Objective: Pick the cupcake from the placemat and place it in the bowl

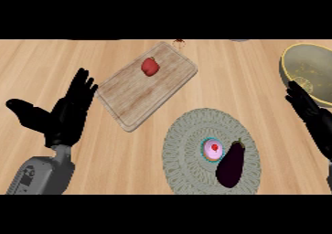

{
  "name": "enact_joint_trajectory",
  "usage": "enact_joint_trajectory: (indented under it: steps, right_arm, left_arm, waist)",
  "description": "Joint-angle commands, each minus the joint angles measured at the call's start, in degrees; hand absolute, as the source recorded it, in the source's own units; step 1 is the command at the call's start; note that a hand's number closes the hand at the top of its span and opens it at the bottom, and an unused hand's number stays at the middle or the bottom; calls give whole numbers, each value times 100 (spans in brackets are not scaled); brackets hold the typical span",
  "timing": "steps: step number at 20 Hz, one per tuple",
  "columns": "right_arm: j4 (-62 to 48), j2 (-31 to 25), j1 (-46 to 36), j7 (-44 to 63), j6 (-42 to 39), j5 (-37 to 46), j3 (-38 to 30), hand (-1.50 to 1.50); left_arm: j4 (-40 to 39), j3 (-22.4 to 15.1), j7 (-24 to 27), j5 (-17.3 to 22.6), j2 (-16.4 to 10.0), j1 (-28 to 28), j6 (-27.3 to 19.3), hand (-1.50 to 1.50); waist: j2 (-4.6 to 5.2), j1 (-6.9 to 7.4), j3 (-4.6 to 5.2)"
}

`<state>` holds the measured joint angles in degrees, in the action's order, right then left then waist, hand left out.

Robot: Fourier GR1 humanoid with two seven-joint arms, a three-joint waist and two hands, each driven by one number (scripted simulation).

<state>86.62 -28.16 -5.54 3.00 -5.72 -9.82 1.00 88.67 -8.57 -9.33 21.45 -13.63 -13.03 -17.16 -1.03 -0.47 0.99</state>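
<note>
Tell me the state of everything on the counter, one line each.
Cupcake: upright on placemat, untouched.
Eggplant: lying on placemat beside cupcake.
Bowl: upright, no cupcake inside.
Red vegetable: resting on cutting board.
Left hand: open, holding nothing.
Right hand: open, just below bowl.

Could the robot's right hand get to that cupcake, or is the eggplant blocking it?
Probably yes, from above: the cupcake is uncovered on top. But the eggplant lies against its side nearest the right hand, so a sideways reach looks awkward.
</note>
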Motion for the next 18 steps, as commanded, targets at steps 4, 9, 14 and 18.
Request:
enact_joint_trajectory:
  steps: [4, 9, 14, 18]
  right_arm:
    - [1763, -32, -374, 260, 1121, 647, -286, 150]
    - [1122, -865, 773, 1812, 1848, 2454, -304, -150]
    - [2745, -43, 1544, 2470, 2966, 3729, 409, -150]
    - [3647, 438, 2319, 3232, 3260, 5047, 1297, -150]
  left_arm:
    - [-86, 342, 257, -671, -936, 199, 37, 0]
    - [-157, 439, 210, -940, -1303, 463, -70, 0]
    - [-134, 477, 422, -944, -1375, 823, 51, 0]
    - [-85, 497, 491, -961, -1363, 848, 52, 0]
  waist:
    - [8, -32, -79]
    - [-25, -461, -10]
    - [-59, -389, -31]
    - [-6, -307, -43]
